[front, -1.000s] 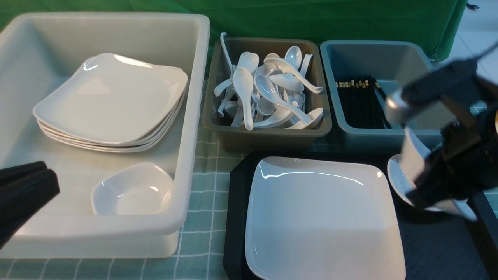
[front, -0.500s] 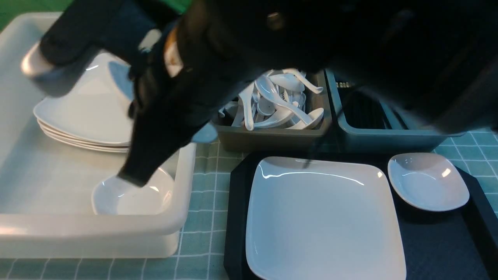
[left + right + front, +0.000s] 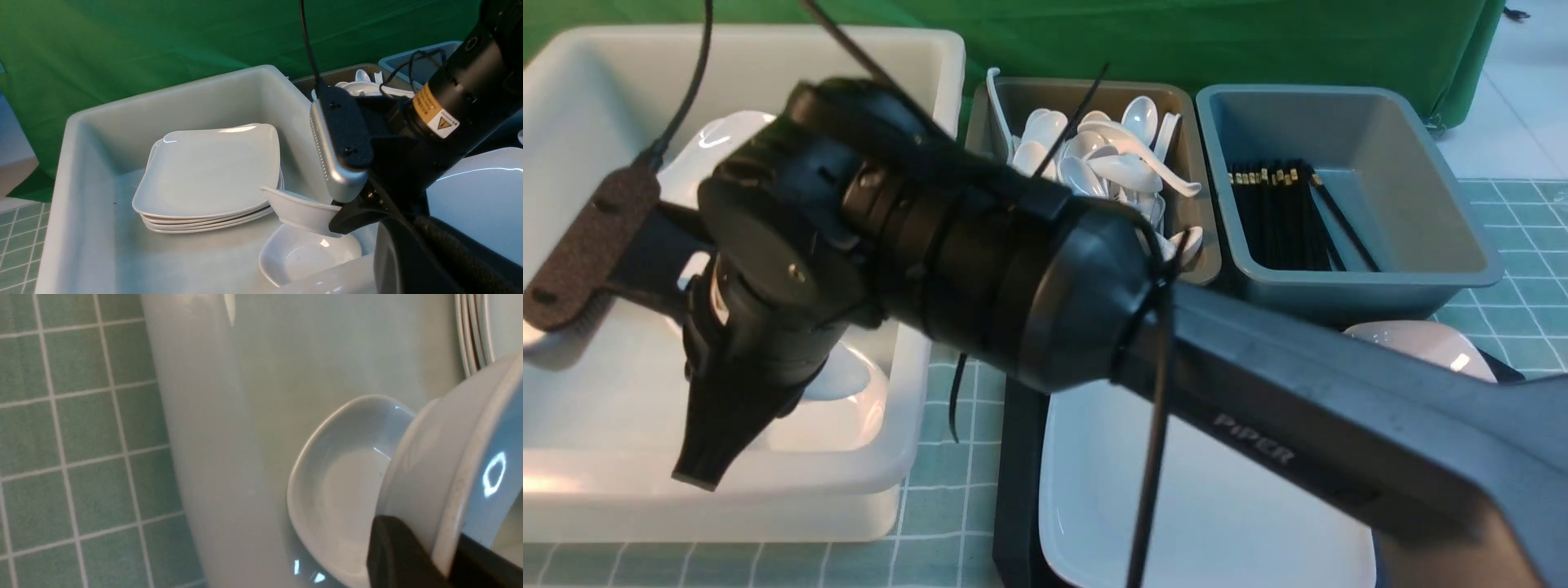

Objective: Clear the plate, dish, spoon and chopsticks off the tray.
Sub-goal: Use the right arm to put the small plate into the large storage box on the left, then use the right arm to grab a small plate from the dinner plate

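Note:
My right gripper [image 3: 443, 555] is shut on the rim of a small white dish [image 3: 433, 473]. It holds the dish tilted just above another small dish [image 3: 304, 257] in the big white tub [image 3: 915, 457]. My right arm [image 3: 980, 261] reaches across the front view. The large white plate [image 3: 1258, 506] lies on the black tray [image 3: 1017, 457]. A second small dish [image 3: 1429, 339] sits at the tray's far right. Spoons [image 3: 1119, 167] fill the brown tub and chopsticks [image 3: 1278, 216] lie in the grey tub. My left gripper [image 3: 412, 261] is out of the front view.
A stack of large white plates [image 3: 212, 171] lies in the white tub beside the small dishes. The brown tub [image 3: 1201, 269] and grey tub [image 3: 1421, 278] stand behind the tray. A green checked cloth [image 3: 968, 490] covers the table, with a green backdrop behind.
My right arm has swung from the tray on the right across to the white tub on the left, carrying the small dish. It now holds it low over the dish there.

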